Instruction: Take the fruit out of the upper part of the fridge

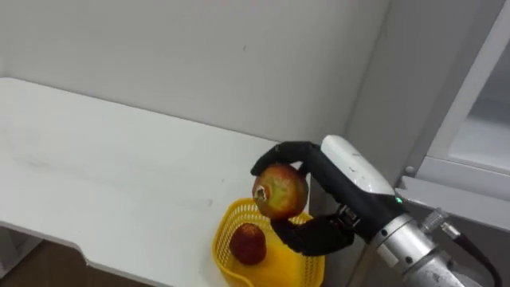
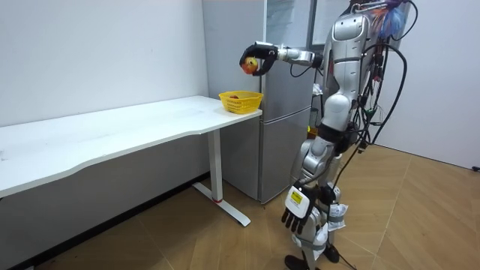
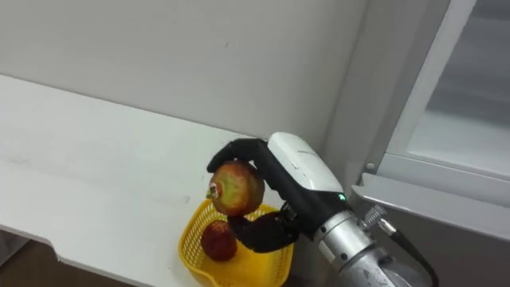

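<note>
My right hand [image 1: 351, 171] is shut on a round red and yellow fruit [image 1: 280, 191], fingers over its top and thumb under it. It holds the fruit in the air just above a yellow basket [image 1: 225, 231] that stands at the right end of the white table [image 1: 119, 175]. A darker red fruit [image 1: 249, 243] lies in the basket. In the room view my right arm reaches out at shoulder height toward the room view's left, with the fruit [image 2: 249, 64] above the basket [image 2: 241, 101]. My left hand [image 2: 298, 211] hangs by my leg, fingers relaxed.
The grey fridge [image 2: 289, 112] stands right beside the table's end, its open upper door [image 1: 478, 119] at my right. A pale wall runs behind the table. I stand on a wooden floor [image 2: 420, 217] in front of the fridge.
</note>
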{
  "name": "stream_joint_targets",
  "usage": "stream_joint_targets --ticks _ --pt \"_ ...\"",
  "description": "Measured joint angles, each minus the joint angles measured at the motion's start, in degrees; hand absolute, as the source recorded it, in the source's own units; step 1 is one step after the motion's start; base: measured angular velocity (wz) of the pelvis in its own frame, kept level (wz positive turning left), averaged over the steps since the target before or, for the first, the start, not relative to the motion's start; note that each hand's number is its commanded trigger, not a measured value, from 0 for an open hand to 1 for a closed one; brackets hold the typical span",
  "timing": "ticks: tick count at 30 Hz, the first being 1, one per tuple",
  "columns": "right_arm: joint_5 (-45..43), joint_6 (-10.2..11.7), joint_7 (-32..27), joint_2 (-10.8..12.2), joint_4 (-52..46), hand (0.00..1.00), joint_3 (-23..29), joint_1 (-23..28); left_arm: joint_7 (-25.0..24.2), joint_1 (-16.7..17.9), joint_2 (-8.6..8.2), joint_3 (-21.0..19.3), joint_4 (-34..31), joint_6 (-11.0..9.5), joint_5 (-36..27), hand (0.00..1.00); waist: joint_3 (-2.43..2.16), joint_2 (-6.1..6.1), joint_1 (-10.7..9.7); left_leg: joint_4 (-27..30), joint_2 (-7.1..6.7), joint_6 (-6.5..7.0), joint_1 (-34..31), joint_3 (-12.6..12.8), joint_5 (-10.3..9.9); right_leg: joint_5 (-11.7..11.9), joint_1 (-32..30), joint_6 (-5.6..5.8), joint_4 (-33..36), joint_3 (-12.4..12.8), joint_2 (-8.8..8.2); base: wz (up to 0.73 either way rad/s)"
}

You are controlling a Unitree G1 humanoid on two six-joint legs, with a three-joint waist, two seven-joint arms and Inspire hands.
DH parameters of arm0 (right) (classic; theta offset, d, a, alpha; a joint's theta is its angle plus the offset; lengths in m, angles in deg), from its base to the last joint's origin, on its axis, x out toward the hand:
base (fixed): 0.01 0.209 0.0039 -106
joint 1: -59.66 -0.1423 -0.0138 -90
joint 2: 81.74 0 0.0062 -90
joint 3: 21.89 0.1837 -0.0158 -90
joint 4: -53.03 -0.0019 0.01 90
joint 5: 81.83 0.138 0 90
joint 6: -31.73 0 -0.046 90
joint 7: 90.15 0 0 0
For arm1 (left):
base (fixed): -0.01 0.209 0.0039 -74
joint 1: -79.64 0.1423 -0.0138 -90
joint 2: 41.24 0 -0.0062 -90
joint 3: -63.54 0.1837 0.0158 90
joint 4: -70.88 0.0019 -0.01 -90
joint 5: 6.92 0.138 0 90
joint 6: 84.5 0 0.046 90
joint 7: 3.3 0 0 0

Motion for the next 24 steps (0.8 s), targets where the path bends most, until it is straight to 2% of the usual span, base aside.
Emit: stream_joint_targets --ticks 9,15,24 --pt "0.15 0.0 0.09 0.0 6.07 1.0 -1.43 0.09 -1.03 -0.37 0.41 -0.09 -0.23 0.02 0.24 0.0 0.14 0.21 0.39 0.09 0.06 0.05 -0.58 -0.02 -0.07 0.02 -0.75 -0.02 -0.01 -0.15 0.01 0.0" --pt "-1.02 0.01 0.08 0.0 9.58 1.0 -1.46 0.09 -1.67 -0.38 0.54 -1.09 -0.6 0.04 0.36 0.0 0.21 0.39 1.45 0.16 0.01 0.04 -1.03 -0.72 -0.07 0.02 -0.83 -0.02 -0.03 -0.9 0.0 0.06" --pt "-2.93 -0.1 0.09 -0.02 13.04 1.0 -5.27 0.09 -1.85 -0.62 0.58 -1.09 -0.58 0.34 0.33 0.0 -0.06 0.3 1.79 0.07 0.02 0.04 -1.8 -1.1 -0.07 0.03 -1.04 -0.02 -0.01 -1.2 0.0 0.02"
